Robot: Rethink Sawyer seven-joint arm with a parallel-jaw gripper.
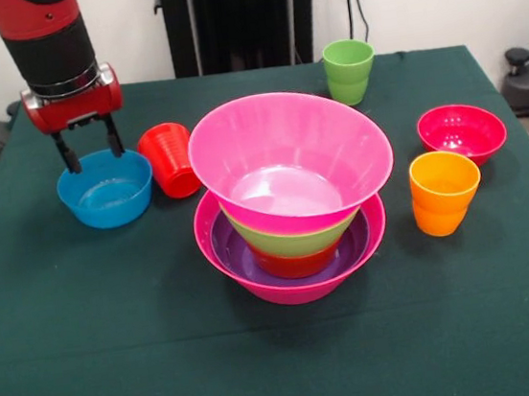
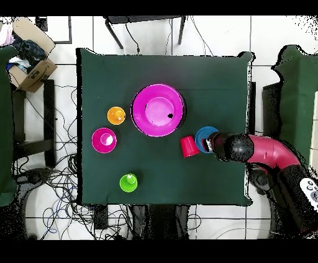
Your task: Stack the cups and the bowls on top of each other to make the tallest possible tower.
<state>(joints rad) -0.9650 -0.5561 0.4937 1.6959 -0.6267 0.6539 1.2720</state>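
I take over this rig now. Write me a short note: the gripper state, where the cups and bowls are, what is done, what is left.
Gripper: open, fingers straddling the far rim of the blue bowl, nothing lifted.
Tower at table centre: hot-pink base, then purple, orange-red, lime green, tilted hot-pink bowl on top.
Loose: red cup lying on its side beside the blue bowl; green cup, orange cup and crimson bowl upright.
Done: five bowls nested.
Left: two small bowls, three cups.

Open cloth along the near table edge (image 1: 267, 372); tower (image 1: 288, 195) blocks the centre; blue bowl (image 1: 106, 188) and red cup (image 1: 170, 159) crowd the left.
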